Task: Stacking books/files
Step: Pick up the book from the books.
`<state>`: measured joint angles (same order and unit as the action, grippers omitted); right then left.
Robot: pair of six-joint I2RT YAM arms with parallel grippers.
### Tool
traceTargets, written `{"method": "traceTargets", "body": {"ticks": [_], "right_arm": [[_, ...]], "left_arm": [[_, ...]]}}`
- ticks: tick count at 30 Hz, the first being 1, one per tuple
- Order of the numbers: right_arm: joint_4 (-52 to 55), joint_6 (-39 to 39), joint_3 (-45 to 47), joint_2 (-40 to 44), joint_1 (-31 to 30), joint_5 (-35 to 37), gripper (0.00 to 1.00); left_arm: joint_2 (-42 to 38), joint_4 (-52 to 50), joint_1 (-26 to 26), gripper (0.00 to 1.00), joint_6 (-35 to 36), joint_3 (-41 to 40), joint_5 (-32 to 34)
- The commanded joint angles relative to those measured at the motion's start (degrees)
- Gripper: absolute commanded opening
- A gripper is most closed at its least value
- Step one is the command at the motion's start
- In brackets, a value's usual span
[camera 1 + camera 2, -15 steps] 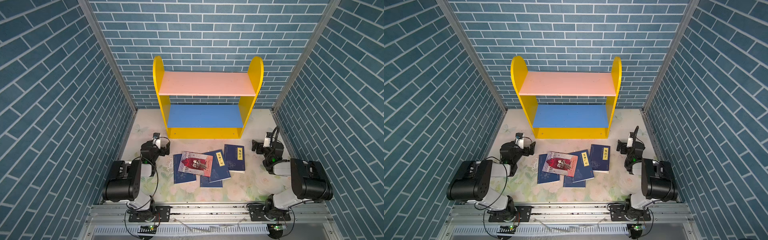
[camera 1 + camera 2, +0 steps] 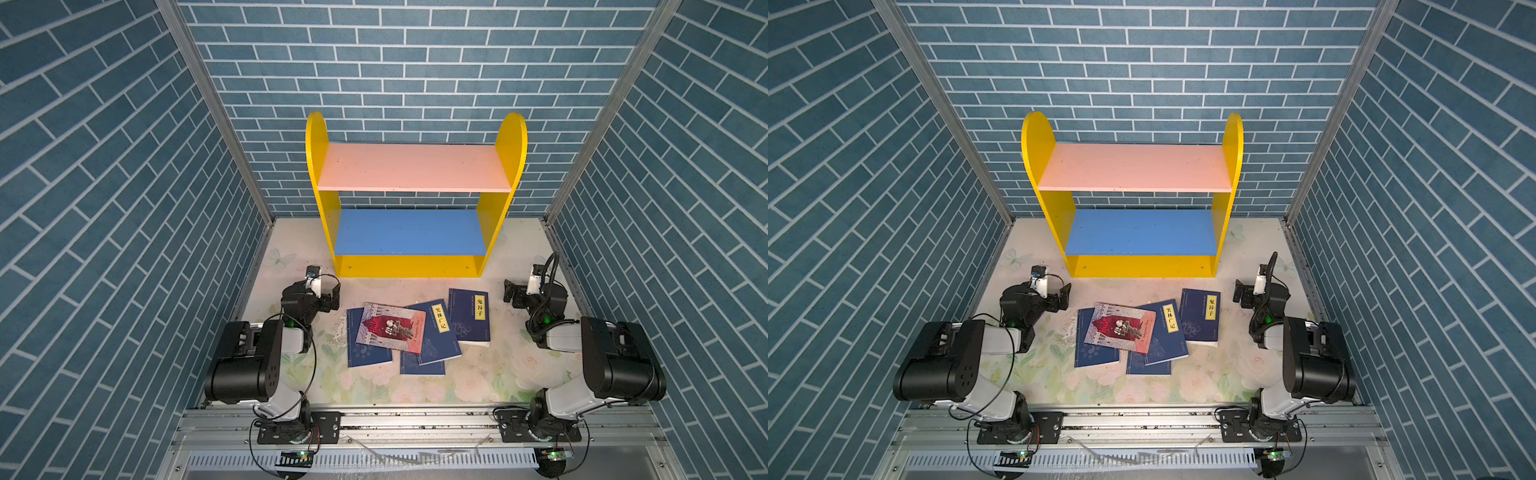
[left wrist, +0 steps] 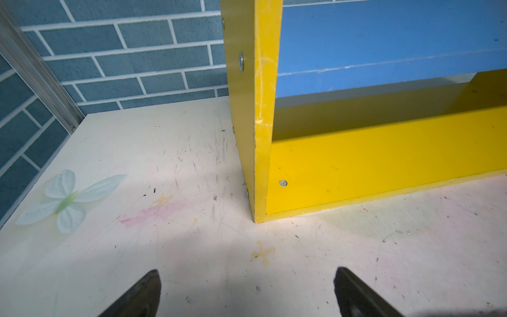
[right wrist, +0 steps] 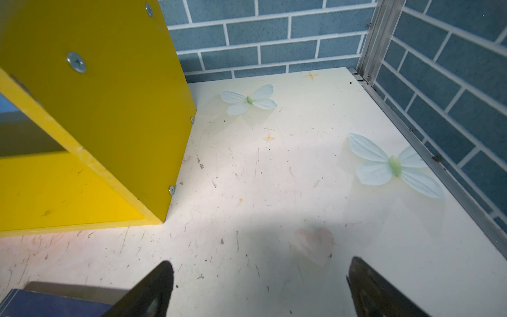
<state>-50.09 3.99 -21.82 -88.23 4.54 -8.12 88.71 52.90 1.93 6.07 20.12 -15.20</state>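
Several thin books lie in a loose, overlapping spread on the floral table in front of the shelf. A red-pink illustrated book (image 2: 392,328) (image 2: 1121,328) rests on top of navy ones. One navy book (image 2: 436,332) with a yellow title strip lies beside it. Another navy book (image 2: 469,318) lies furthest right, and its corner (image 4: 41,302) shows in the right wrist view. My left gripper (image 2: 332,296) (image 3: 247,270) is open and empty, left of the books. My right gripper (image 2: 509,293) (image 4: 260,261) is open and empty, right of them.
A yellow shelf (image 2: 409,266) (image 3: 356,170) (image 4: 109,109) with a pink upper board and a blue lower board stands against the back wall. Blue brick-pattern walls close in three sides. An aluminium rail (image 2: 415,419) runs along the front edge.
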Motion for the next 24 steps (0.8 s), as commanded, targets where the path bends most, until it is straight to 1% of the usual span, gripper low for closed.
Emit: {"method": "traceTargets", "body": {"ticks": [1,6,16,20,22,24], "right_arm": [[0.14,-1.75,-0.61,-0.25,-0.04,0.53,0.99],[0.16,-1.49,-0.68,-0.19,-0.02,0.48,0.99],[0.91,-1.09,-1.07,-0.24,-0.05,2.76,0.99],[1.32,1.02,-0.84,1.01,-0.14,8.88,0.99],[5.47,2.22,-1.54,3.85,-0.21,12.47,0.99],[6.61,2.94,-1.13,6.04,-0.2,14.48,0.99]], "left_arm": [[-0.91,-0.43,-0.18,1.0,0.53,0.71,0.08],[-0.99,-0.43,-0.2,1.0,0.53,0.67,0.09],[-0.96,-0.61,-0.18,1.0,0.53,0.8,0.08],[-1.0,-0.36,-0.25,1.0,0.53,0.61,0.08],[-1.15,0.2,-0.23,1.0,0.53,0.3,0.17],[-2.09,0.64,-0.24,1.0,0.6,-0.32,-0.07]]}}
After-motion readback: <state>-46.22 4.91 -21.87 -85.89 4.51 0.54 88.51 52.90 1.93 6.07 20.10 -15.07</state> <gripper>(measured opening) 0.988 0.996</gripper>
